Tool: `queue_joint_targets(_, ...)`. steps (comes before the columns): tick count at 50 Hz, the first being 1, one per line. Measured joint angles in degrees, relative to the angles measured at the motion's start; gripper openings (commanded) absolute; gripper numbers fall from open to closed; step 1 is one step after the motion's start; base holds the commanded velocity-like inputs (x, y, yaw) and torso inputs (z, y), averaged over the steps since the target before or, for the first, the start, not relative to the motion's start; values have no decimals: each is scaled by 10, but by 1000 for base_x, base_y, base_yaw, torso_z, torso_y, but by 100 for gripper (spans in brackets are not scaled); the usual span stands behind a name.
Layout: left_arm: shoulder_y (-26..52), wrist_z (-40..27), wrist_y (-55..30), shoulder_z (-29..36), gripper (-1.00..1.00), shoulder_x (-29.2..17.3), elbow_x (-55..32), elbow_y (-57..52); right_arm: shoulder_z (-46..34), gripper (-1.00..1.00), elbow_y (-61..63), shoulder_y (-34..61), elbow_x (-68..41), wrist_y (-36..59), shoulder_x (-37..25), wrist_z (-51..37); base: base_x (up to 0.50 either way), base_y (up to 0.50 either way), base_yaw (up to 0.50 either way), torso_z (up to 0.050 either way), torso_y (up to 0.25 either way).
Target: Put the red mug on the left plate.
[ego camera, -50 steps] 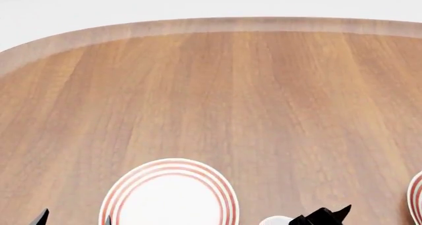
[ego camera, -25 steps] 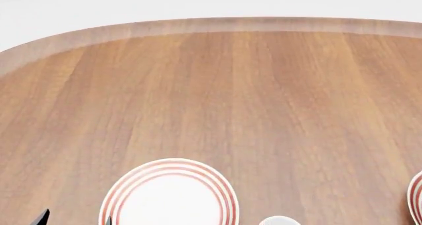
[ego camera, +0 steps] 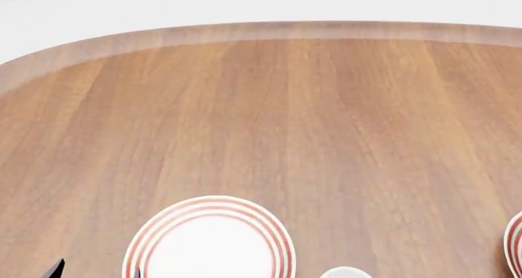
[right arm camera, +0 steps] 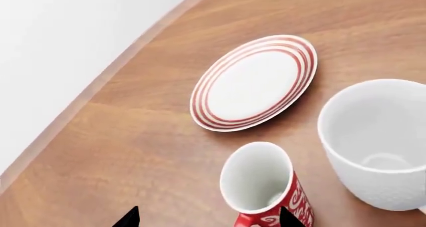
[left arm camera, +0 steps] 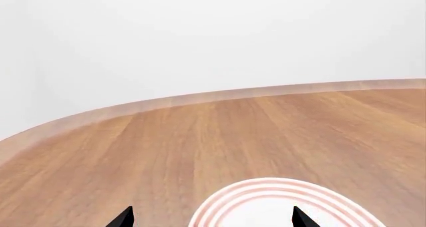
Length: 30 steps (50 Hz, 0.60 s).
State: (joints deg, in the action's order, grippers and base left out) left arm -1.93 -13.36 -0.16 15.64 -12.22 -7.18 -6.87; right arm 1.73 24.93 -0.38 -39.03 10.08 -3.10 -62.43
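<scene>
Bare wooden table (ego camera: 269, 119) stretches wide to its curved far edge. Near the robot sits the left plate (ego camera: 209, 238), cut off by the frame. Both grippers' fingertips stand apart: left gripper (left arm camera: 211, 218), right gripper (right arm camera: 207, 218) beside the upright red mug (right arm camera: 263, 184), by a white mug (right arm camera: 376, 139).

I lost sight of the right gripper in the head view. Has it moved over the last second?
Yes. A second ago it showed beside the white mug rim right of the left plate; it has since pulled back out of that view.
</scene>
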Motion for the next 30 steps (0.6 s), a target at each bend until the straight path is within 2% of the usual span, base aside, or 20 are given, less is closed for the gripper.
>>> queue_joint_targets(30, 2, -8, 0, 9, 100, -8, -8, 1, -29, 100, -88, 41, -17, -14, -6, -31, 0, 0, 0, 0, 0)
